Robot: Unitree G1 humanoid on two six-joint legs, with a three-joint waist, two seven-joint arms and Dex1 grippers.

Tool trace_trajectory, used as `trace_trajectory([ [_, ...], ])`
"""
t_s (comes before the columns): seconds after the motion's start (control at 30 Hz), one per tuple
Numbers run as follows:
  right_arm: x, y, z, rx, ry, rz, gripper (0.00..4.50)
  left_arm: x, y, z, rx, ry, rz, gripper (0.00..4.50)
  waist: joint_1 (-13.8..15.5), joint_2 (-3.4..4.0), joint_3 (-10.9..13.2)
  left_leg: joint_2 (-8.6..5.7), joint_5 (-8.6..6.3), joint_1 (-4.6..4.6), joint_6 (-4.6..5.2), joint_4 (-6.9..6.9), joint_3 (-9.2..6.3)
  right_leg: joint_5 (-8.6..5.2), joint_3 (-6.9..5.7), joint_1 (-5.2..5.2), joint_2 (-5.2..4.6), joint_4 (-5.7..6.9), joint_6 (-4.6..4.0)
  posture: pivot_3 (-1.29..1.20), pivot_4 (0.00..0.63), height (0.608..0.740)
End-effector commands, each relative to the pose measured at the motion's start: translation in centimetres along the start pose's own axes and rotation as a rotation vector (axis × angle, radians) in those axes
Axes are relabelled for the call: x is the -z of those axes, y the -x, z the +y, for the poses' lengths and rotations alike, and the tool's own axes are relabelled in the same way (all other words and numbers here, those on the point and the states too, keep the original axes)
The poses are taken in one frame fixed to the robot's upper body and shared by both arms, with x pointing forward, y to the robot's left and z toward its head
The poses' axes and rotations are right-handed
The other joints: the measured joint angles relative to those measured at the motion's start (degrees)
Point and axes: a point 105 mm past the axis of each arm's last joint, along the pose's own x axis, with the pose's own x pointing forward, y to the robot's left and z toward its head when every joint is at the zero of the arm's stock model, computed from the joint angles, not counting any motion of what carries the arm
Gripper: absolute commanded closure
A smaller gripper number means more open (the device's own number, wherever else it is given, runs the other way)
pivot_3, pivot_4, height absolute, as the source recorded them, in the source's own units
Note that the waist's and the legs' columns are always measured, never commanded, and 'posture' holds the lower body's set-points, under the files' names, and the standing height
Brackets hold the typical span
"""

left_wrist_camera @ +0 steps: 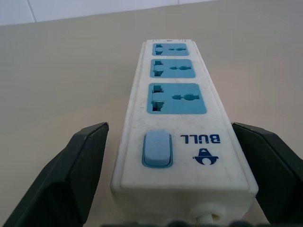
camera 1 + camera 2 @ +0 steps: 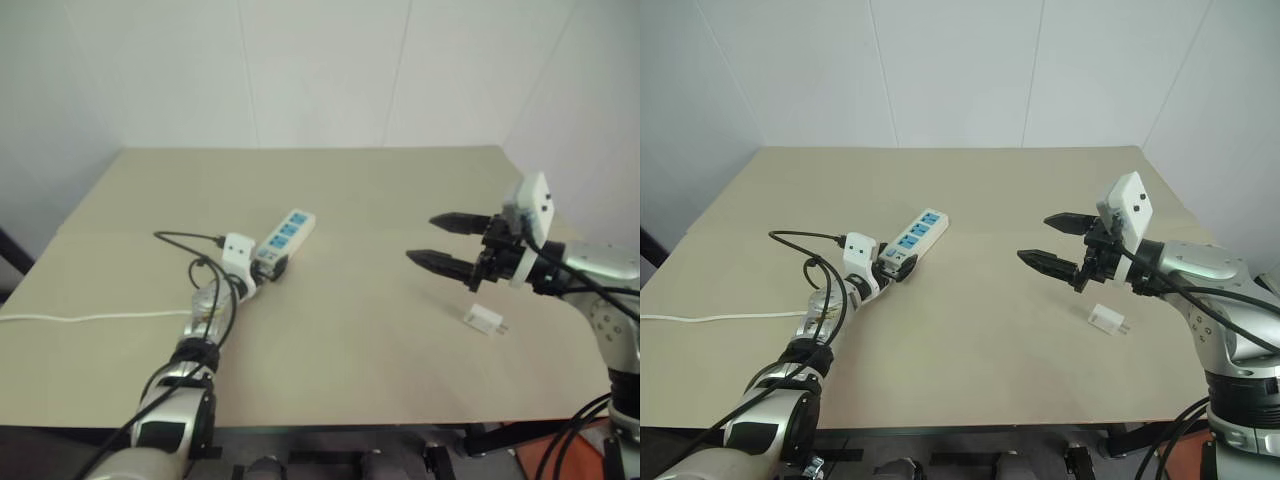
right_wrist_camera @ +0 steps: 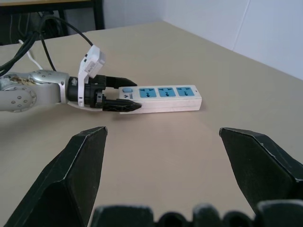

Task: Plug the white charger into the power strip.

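- Nearest first: left pincer (image 2: pixel 266 268) spread wide, one finger each side of the power strip's (image 2: pixel 285 237) switch end; nothing gripped yet, fingers (image 1: pixel 71 175) look just clear of the casing.
- Step in hand, I'd say: pin the strip before the plug comes. Close square on the switch end, low on the side walls, w/o covering the nearest blue socket.
- White cord (image 2: pixel 90 318) trails off toward 9 o'clock on the bench (image 2: pixel 350 380); don't let it tug the strip askew.
- White charger (image 2: pixel 484 320) lies loose on the bench around 3 o'clock, well apart from the strip, prongs approx. sideways.
- Right pincer (image 2: pixel 442 240) hangs wide and empty above, just beyond the charger, aimed at the strip. It needs to drop and take the cube by its flat sides, prongs free.
- Strip runs off toward 1 o'clock, three sockets up, all vacant.
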Motion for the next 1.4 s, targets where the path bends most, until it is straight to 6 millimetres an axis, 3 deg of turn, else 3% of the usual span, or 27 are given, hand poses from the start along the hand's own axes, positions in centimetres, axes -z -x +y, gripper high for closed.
trace_trajectory([
  [0.03,-1.5,0.5,0.1,0.009,0.040,-0.036,0.00,0.8,-0.1,-0.2,-0.001,0.012,0.031,0.02,0.0,0.00,0.0,0.00,0.00,0.01,0.00,0.00,0.00,0.00,0.00,0.01,0.00,0.01,0.01,0.00,0.150,0.740],
  [0.3,-2.1,0.5,0.4,-0.002,0.045,-0.050,0.00,2.4,-0.2,-0.8,0.043,0.070,0.132,0.02,0.0,0.05,-0.1,-0.01,0.01,0.10,0.00,0.05,0.00,-0.10,0.00,0.10,0.00,0.05,0.24,0.00,0.150,0.740],
  [0.47,-2.8,0.6,0.5,-0.005,0.041,-0.074,0.00,2.7,-0.2,-1.2,0.075,0.087,0.168,1.14,0.0,0.08,-0.1,-0.01,0.01,0.10,0.00,0.05,0.00,-0.10,0.00,0.10,0.00,0.04,0.24,0.00,0.150,0.740],
  [0.5,-2.9,0.6,0.6,-0.006,0.041,-0.079,0.00,2.8,-0.3,-1.3,0.078,0.085,0.176,1.19,0.0,0.08,-0.1,-0.01,0.01,0.10,0.00,0.05,0.00,-0.10,0.00,0.10,0.00,0.05,0.24,0.00,0.150,0.740],
  [0.83,-3.7,0.8,0.3,0.012,0.024,-0.100,0.00,2.4,-0.6,-2.0,0.128,0.072,0.168,1.19,0.2,0.07,-0.2,-0.01,0.01,0.10,0.00,0.06,-0.01,-0.10,0.00,0.12,0.00,0.04,0.25,0.00,0.150,0.740],
  [1.0,-3.5,0.8,0.0,0.029,0.017,-0.098,0.00,0.5,-0.3,-4.9,0.376,0.022,0.087,1.19,0.2,0.07,-0.2,-0.01,0.00,0.03,0.00,0.06,-0.01,-0.09,0.00,0.08,0.00,0.00,0.23,0.00,0.150,0.740],
  [1.17,-3.3,1.0,-0.1,0.037,0.015,-0.093,0.00,-0.8,2.0,-8.2,0.725,-0.047,0.025,1.19,0.2,0.08,-0.2,-0.01,0.00,-0.09,0.00,0.04,0.00,0.02,-0.01,-0.02,0.00,-0.05,0.03,0.00,0.150,0.740],
  [1.4,-3.2,1.5,-0.1,0.036,0.018,-0.083,0.00,-0.9,5.5,-10.1,1.069,-0.166,0.036,1.19,-0.1,0.08,-0.2,0.01,0.00,-0.12,0.00,0.04,0.01,0.01,0.00,-0.08,0.02,-0.05,0.05,0.00,0.150,0.740],
])
